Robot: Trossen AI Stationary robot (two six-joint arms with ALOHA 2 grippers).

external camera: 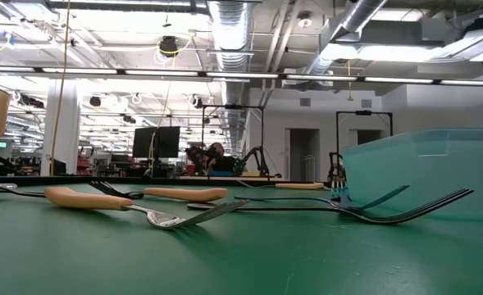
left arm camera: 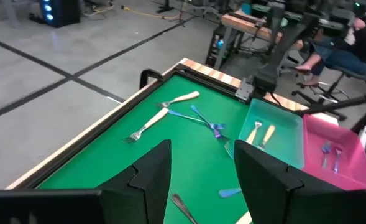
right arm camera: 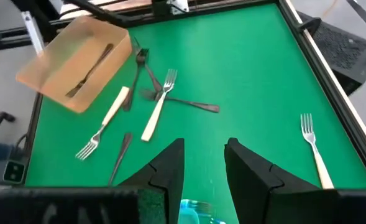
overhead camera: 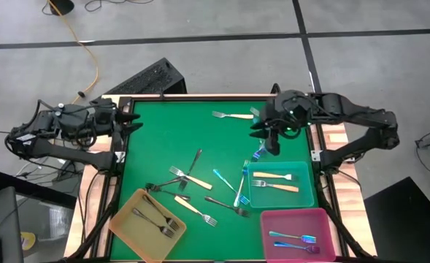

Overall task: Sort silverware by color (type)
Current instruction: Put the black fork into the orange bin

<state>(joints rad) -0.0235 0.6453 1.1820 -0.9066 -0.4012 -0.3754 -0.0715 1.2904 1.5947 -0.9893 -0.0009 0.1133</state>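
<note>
The right gripper (overhead camera: 271,146) was parted and empty at two o'clock, above the translucent teal tray (overhead camera: 306,196). The left gripper (overhead camera: 131,120), parted and empty, was parked at ten o'clock.

At table height I see two cream-handled forks (external camera: 93,197) lying before me, a dark fork (external camera: 405,209) beside the teal tray (external camera: 438,168).
</note>
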